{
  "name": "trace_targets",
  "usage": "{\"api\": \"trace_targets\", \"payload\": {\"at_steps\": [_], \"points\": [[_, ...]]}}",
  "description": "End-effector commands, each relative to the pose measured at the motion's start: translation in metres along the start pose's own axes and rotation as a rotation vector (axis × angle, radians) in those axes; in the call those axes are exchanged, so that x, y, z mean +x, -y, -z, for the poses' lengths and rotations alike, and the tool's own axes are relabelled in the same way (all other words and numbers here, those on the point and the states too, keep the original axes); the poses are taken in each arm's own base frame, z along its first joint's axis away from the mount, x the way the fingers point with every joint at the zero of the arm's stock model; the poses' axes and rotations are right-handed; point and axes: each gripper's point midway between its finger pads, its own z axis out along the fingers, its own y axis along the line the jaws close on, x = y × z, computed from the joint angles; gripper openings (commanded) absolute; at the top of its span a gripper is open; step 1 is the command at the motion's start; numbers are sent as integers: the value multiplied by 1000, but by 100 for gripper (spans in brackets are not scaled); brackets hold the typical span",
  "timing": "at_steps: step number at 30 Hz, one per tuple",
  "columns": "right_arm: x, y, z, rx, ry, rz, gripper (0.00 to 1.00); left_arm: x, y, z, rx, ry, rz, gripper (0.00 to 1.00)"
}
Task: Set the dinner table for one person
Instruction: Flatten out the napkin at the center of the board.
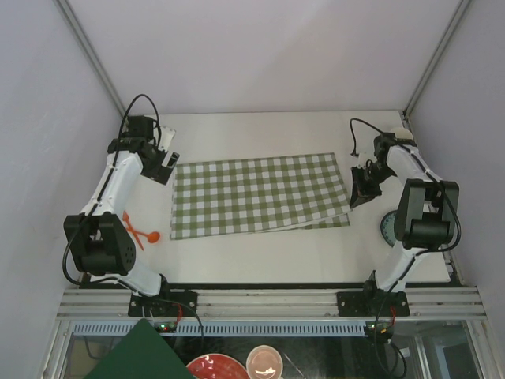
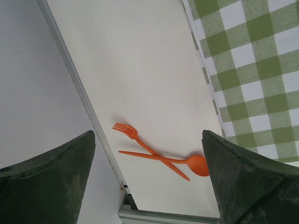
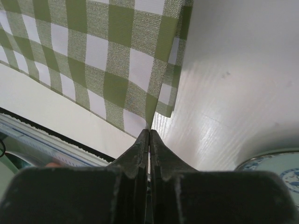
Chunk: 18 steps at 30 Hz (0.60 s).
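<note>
The off-white dinner table (image 1: 260, 249) carries a green-and-white checked cloth (image 1: 256, 193) spread across its middle. My right gripper (image 1: 361, 189) is shut on the cloth's right edge; in the right wrist view the jaws (image 3: 149, 133) pinch a lifted fold of the cloth (image 3: 107, 60). My left gripper (image 1: 166, 166) is open and empty, above the table by the cloth's far left corner. In the left wrist view, the left gripper (image 2: 148, 177) frames an orange fork (image 2: 135, 137) and an orange spoon (image 2: 196, 164), crossed on the table.
The fork (image 1: 130, 229) and spoon (image 1: 150, 235) lie near the table's left edge. A blue-patterned plate (image 1: 389, 227) sits by the right arm and shows in the right wrist view (image 3: 275, 163). A red bowl (image 1: 211, 367) and a pink cup (image 1: 264, 362) sit below the front rail.
</note>
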Motion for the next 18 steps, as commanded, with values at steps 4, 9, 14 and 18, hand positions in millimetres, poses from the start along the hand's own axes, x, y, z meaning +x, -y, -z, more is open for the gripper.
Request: {"api": "trace_targets", "payload": {"at_steps": [4, 9, 14, 18], "points": [[11, 11, 9, 4, 20, 15, 0, 0, 0, 9, -9, 28, -9, 100], [12, 5, 9, -21, 17, 34, 30, 0, 5, 5, 16, 31, -13, 100], [-11, 1, 24, 34, 97, 111, 48, -15, 35, 2, 204, 81, -67, 100], [-33, -16, 30, 30, 146, 184, 46, -34, 56, -8, 367, 103, -124, 100]]}}
